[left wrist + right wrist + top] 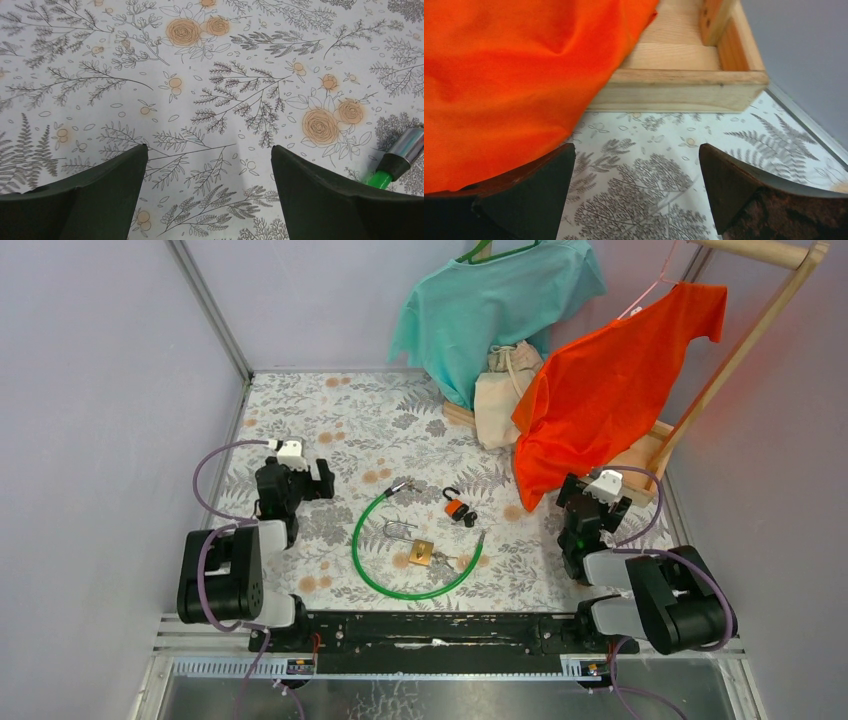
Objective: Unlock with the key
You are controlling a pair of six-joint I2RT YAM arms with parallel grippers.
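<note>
Padlock (420,552), the brass one, is lying mid-table inside the green cable (365,560) loop, well apart from both arms. Left gripper (207,150) is hovering spread wide over bare tablecloth (150,75), holding nothing. Key (447,562) seems to be lying against the padlock's right side, though it's too small to be sure. Orange padlock (456,506) is sitting nearby with its shackle open, so grabbing the wrong lock is a risk. Right gripper (636,150) is gaping empty too, and the orange shirt (514,75) is hanging right beside it, so it could snag.
</note>
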